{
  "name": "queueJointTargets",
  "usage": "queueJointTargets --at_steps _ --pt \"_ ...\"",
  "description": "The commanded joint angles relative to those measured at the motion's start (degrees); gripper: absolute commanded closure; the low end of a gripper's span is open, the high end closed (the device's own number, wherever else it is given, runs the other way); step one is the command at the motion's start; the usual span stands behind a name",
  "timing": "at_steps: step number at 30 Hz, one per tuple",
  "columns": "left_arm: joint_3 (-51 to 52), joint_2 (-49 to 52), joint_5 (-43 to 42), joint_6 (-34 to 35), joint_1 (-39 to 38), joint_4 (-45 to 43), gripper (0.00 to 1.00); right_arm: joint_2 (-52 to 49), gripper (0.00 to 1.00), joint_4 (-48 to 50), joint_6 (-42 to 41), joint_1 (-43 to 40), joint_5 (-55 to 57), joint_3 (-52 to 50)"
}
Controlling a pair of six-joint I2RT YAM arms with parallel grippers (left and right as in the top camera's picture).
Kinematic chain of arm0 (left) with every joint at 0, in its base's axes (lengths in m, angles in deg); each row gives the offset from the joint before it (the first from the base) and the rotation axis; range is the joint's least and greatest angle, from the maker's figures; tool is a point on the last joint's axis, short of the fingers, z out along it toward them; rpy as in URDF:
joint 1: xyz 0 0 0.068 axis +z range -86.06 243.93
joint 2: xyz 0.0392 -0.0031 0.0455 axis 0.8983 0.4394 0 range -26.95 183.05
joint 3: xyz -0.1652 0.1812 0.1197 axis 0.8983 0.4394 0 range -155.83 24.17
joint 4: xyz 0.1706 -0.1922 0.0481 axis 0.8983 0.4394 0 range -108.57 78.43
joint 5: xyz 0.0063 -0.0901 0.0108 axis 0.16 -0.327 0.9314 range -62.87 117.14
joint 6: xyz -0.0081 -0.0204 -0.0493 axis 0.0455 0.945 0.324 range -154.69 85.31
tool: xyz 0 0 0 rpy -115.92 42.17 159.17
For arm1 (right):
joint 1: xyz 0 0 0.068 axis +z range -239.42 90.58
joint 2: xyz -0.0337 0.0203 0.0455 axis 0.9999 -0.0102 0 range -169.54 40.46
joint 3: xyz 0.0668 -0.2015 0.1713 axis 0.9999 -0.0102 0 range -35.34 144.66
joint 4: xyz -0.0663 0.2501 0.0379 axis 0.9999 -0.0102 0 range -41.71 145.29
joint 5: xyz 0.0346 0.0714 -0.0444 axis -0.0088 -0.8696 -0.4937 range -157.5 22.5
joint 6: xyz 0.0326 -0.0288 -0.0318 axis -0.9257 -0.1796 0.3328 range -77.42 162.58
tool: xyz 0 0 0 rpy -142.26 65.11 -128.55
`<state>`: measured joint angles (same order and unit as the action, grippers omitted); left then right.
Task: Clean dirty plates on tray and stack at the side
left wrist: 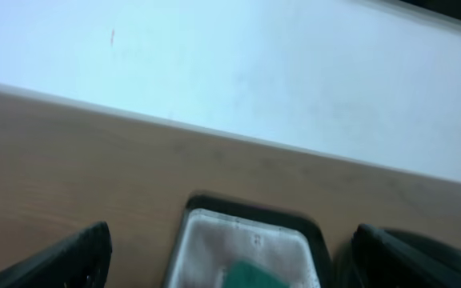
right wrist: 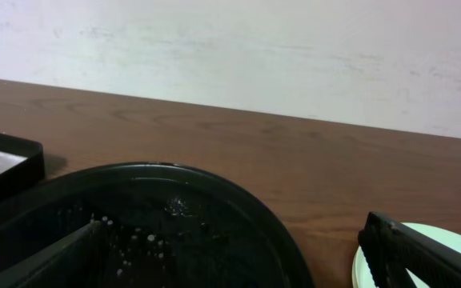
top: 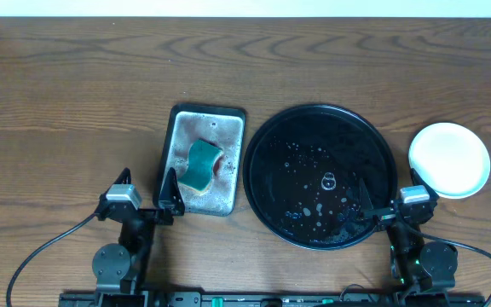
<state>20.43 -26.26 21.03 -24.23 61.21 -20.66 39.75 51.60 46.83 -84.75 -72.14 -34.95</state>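
The surface (top: 75, 94) is dark brown wood with a clear grain, and it runs back to a plain pale wall (right wrist: 230, 48), which is faintly scuffed.

Near the middle of the surface lies a rectangular grey metal tray (top: 220, 136). A green sponge (top: 203, 165) rests in it, with what look like faint reddish stains on the metal around it. Just beside it on the right sits the tray (top: 271, 145), round, glossy and black. It holds only scattered drops of water, with no plate on it.

The plates (top: 450, 159) are off the tray, just beyond its right rim. From above they show as one pale round disc, and how many are stacked there cannot be told.

The left claw (top: 147, 182) hangs at the near end of the grey metal tray, its fingers spread wide and holding nothing. The right claw (top: 390, 194) hangs at the near right edge of the black tray, beside the plates, also wide open and empty.
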Motion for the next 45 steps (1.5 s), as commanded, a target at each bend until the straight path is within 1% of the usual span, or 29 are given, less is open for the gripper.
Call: queueJointTargets --at_steps 1,4,7,11,45 --pt "2.19 -0.59 -1.03 -8.07 0.31 -4.52 0.04 0.33 0.01 -0.24 0.7 -0.5 0.11 -0.07" --pt "3.48 -0.59 -1.33 -11.82 0.31 -4.9 0.04 0.33 0.01 -0.24 0.72 -0.5 0.11 -0.07" --pt "3.54 -0.59 -1.44 -13.49 0.31 -0.98 0.04 0.33 0.01 -0.24 0.72 -0.5 0.11 -0.07" --pt "3.54 -0.59 -1.42 -13.66 0.31 5.53 0.04 0.33 0.01 -0.24 0.72 -0.5 0.11 -0.07" --pt "3.52 -0.46 -1.4 -13.64 0.31 5.51 0.04 0.33 0.01 -0.24 0.7 -0.5 0.11 -0.07"
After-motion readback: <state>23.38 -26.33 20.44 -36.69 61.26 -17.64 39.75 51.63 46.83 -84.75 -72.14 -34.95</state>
